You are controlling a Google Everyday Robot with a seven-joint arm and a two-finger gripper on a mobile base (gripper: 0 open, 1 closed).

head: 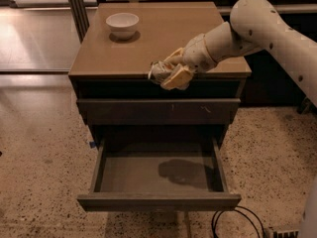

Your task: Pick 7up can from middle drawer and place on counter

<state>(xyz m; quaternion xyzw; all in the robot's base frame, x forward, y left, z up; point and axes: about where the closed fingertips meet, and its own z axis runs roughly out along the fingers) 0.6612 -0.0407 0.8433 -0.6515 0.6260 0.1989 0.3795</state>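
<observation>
My gripper [166, 73] is shut on the 7up can [159, 72], a small whitish-silver can held between the tan fingers [177, 77]. It hangs at the front edge of the counter [163, 33], about level with the tan top slab. The white arm reaches in from the upper right. The middle drawer [158, 172] is pulled open below, and its flat grey floor holds only the arm's shadow.
A white bowl [123, 24] stands at the counter's back left. A shut drawer front with pale scratches [158, 110] sits above the open drawer. A black cable [237, 222] lies on the speckled floor at lower right.
</observation>
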